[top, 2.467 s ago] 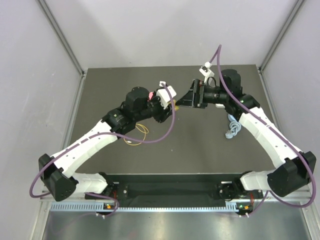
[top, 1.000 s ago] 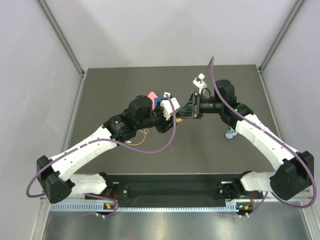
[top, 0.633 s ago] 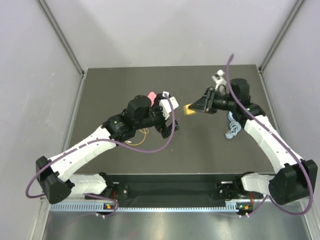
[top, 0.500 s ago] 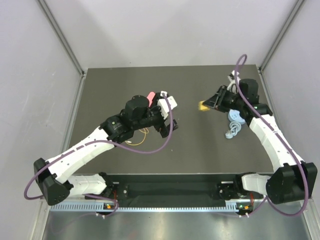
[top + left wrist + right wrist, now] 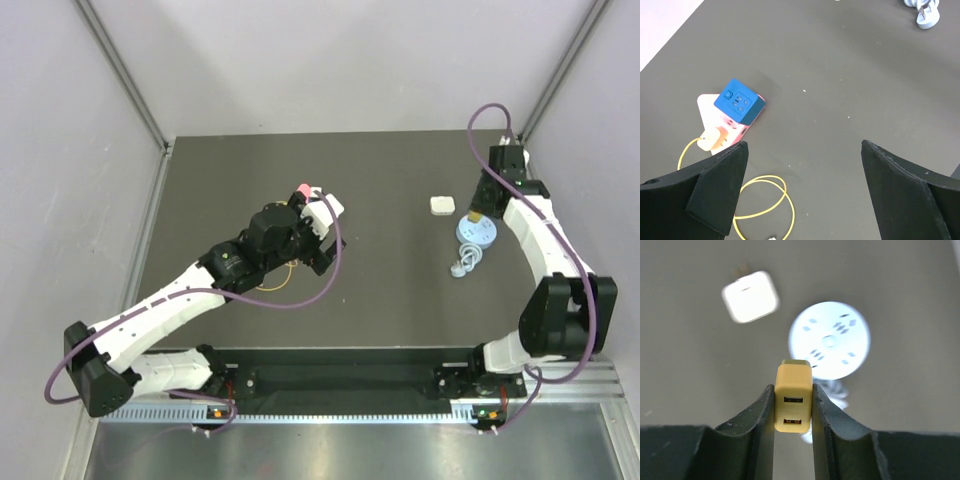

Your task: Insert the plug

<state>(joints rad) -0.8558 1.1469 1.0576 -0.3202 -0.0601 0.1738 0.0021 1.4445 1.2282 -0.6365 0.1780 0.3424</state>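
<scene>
- Yellow plug [image 5: 793, 399] sat pinched between the fingers of the right end effector [image 5: 793, 390], held off the surface [image 5: 380, 290] at the far right, with its USB ports facing the wrist camera.
- Its long axis ran along the fingers, so the prongs, hidden from view, probably pointed down and away.
- Round white socket hub [image 5: 830, 340] lay just beyond the plug's tip and slightly right; a white square adapter [image 5: 750, 296] lay further left.
- Right arm, reaching along the right edge with its wrist tipped downward, was by far the nearer.
- Left end effector [image 5: 802, 145] hung spread wide and empty, near a blue socket cube [image 5: 737, 102] well to the left.
</scene>
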